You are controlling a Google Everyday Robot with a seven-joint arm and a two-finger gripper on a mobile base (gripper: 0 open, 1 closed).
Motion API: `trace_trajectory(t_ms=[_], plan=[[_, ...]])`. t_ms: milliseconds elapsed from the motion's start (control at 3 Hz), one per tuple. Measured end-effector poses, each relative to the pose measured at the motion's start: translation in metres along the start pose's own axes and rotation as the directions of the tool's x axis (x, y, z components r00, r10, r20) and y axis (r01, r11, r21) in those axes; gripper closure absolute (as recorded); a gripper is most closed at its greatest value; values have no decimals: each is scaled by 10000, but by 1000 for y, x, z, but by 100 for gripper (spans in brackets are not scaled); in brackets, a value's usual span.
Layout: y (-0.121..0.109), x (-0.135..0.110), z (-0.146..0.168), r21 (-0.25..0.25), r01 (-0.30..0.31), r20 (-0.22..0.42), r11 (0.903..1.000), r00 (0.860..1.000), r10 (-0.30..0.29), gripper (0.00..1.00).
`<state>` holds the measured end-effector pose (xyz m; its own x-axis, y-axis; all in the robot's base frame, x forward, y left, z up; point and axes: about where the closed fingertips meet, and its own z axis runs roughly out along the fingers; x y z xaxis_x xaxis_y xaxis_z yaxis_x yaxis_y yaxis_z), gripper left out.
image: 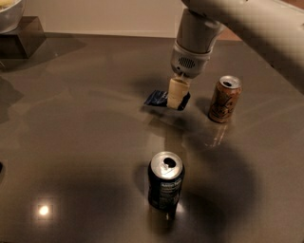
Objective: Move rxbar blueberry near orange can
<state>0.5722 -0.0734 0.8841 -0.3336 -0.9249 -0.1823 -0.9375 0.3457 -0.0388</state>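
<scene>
The rxbar blueberry (156, 98), a flat dark blue bar, is held in my gripper (176, 97) just above the dark table (80, 142), a little behind the middle. The gripper hangs down from the arm and a pale finger (175, 92) covers the bar's right part. It is shut on the bar. The orange can (224, 99), orange-tan with a silver top, stands upright to the right of the bar, about a can's width away.
A dark can (165, 186) with white label text stands upright at the front centre. A white bowl (8, 12) rests on a dark block (21, 35) at the back left corner. My arm spans the upper right.
</scene>
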Motion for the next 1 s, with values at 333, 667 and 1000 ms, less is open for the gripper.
trace_trajectory(t_ms=[333, 667, 1000], plan=[[-15, 23, -6, 170, -358, -212, 9992, 9991, 361, 100], [-31, 38, 0, 249, -557, -446, 9981, 9974, 568, 83], [-46, 46, 8, 251, -604, -593, 9979, 9963, 618, 59]])
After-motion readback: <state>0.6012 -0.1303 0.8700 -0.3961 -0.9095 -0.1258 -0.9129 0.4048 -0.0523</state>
